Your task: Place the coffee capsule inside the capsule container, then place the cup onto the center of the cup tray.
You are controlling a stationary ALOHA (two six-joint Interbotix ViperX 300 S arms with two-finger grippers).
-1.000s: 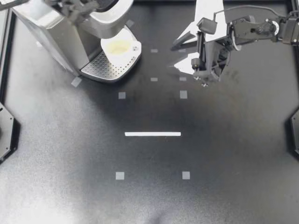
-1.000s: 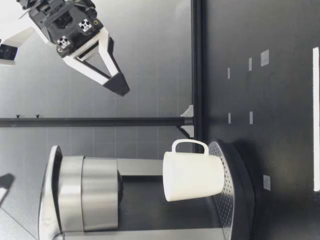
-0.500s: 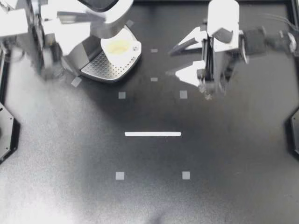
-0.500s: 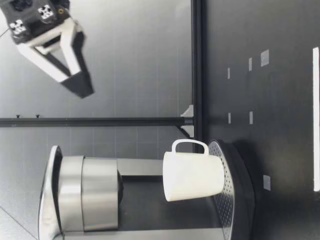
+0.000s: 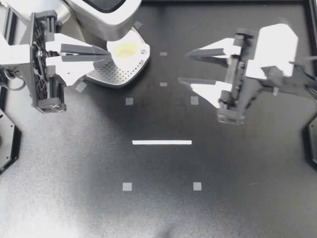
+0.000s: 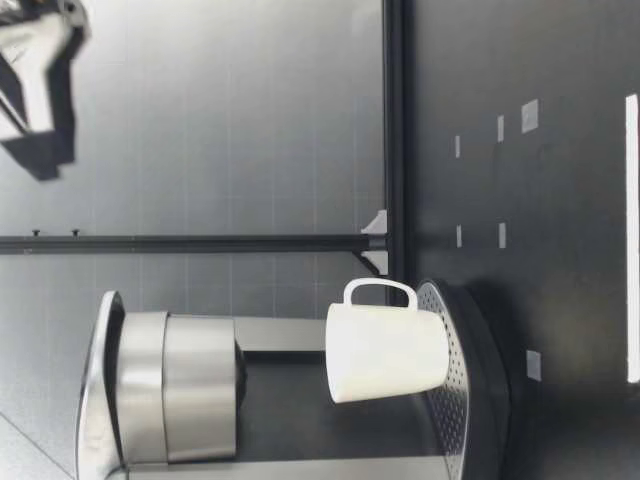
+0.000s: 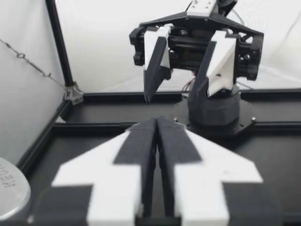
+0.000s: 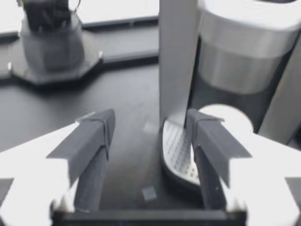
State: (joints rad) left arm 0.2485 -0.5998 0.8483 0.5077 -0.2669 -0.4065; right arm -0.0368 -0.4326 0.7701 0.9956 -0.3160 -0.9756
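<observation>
A white cup (image 5: 127, 49) stands upright on the perforated cup tray (image 5: 111, 74) of the silver coffee machine (image 5: 101, 12); the low view shows the cup (image 6: 385, 350) with its handle turned away from the machine. No capsule shows in any view. My left gripper (image 5: 109, 53) is shut and empty, raised, its tips pointing at the cup. My right gripper (image 5: 184, 67) is open and empty, raised to the right of the tray and facing the machine. In the right wrist view the cup (image 8: 225, 117) is partly hidden behind one finger (image 8: 211, 136).
A white tape line (image 5: 162, 142) and small tape squares mark the black table. A black frame rail (image 6: 395, 130) runs along the back edge. A blurred gripper (image 6: 35, 100) hangs high above the table in the low view.
Both arms have pulled back from the machine. The left gripper came away from the machine's top; the right gripper moved right and higher. The cup has not moved.
</observation>
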